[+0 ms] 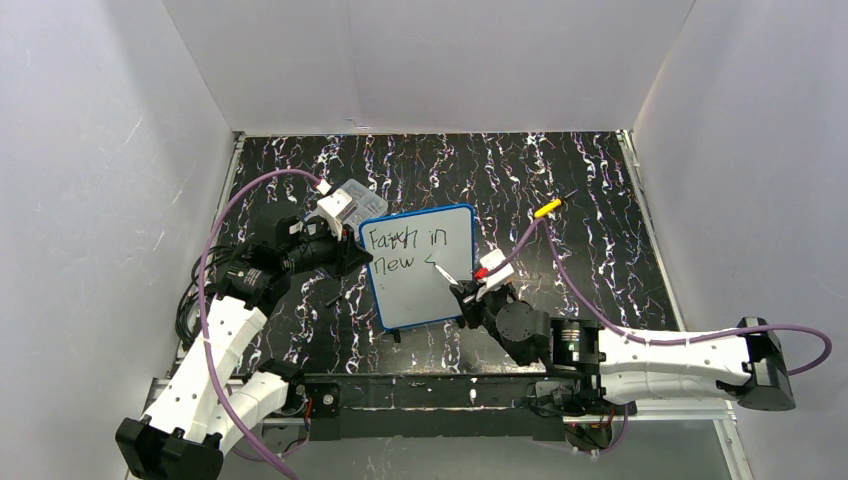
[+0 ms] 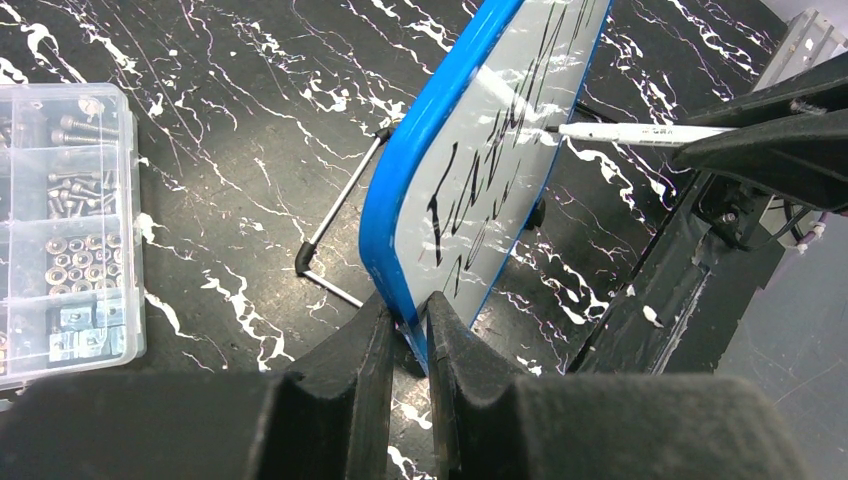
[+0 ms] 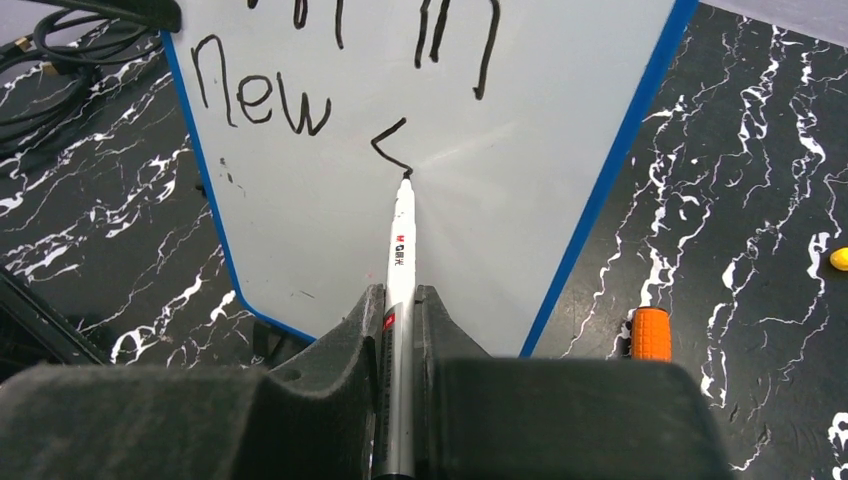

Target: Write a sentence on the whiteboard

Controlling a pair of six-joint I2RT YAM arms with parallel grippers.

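A clear plastic compartment box (image 2: 60, 220) of screws and nuts sits toward the left edge of the white-veined black tabletop (image 1: 600, 180). Beside it the left gripper (image 2: 408, 315) is clenched on the rounded blue frame of the whiteboard (image 1: 425, 295), which stands tilted mid-table; the sentence (image 3: 262, 100) reads "new" under a scrawled word and "in". The right gripper (image 3: 400, 300) grasps a slim white marker (image 3: 402, 230), its red logo illegible, tip touching an angled stroke.

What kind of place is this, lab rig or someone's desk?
Probably a lab robot cell, not a desk: plain white walls close in a black marbled table on three sides, and a clear box of screws and nuts sits on it.
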